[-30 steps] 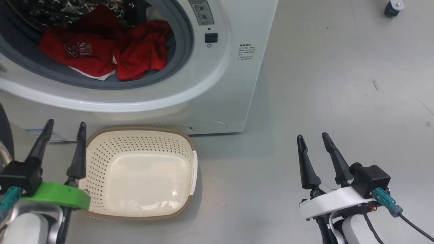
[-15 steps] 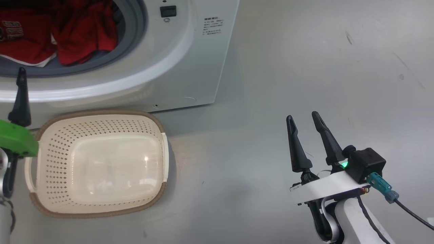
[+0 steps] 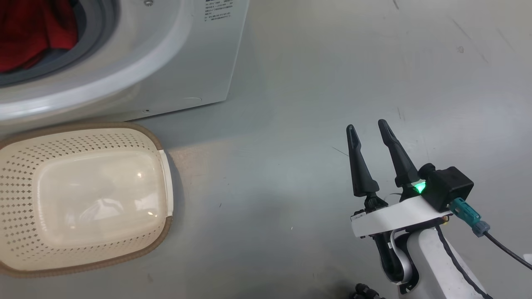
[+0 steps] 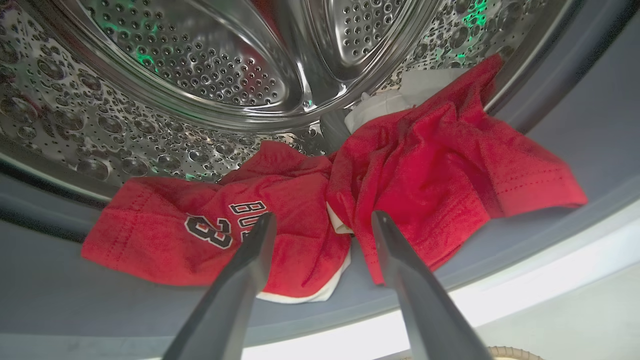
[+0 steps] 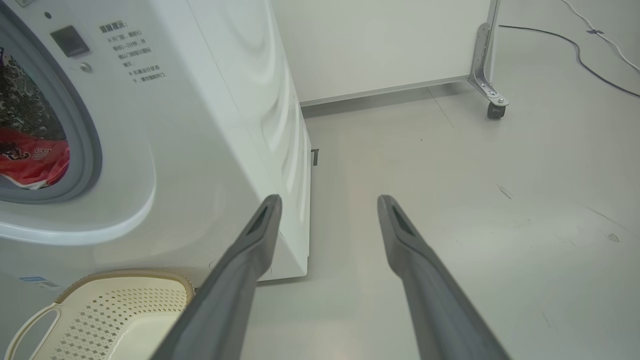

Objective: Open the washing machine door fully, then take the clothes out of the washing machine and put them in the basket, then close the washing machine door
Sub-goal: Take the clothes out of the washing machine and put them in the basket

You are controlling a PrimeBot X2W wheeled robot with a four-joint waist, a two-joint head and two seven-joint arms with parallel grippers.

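Observation:
The washing machine (image 3: 178, 70) (image 5: 210, 125) stands white at the upper left of the head view, its drum mouth uncovered; the door is out of view. Red clothes (image 4: 400, 175) (image 3: 33, 37) (image 5: 30, 160) lie heaped on the grey rubber ring at the front of the steel drum (image 4: 200, 75). My left gripper (image 4: 322, 222) is open, its fingers pointing at the clothes just short of them, nothing held. The cream basket (image 3: 83, 195) (image 5: 115, 315) sits on the floor below the drum mouth, with nothing in it. My right gripper (image 3: 367, 128) (image 5: 327, 205) hangs open over bare floor to the right.
Grey floor (image 3: 332, 74) stretches to the right of the machine. In the right wrist view a white panel on a castor (image 5: 495, 110) stands behind, with a cable (image 5: 590, 65) on the floor beyond it.
The head camera has swung right, so the machine and basket slid left in the picture. The left gripper has left the head view. The right gripper stays open.

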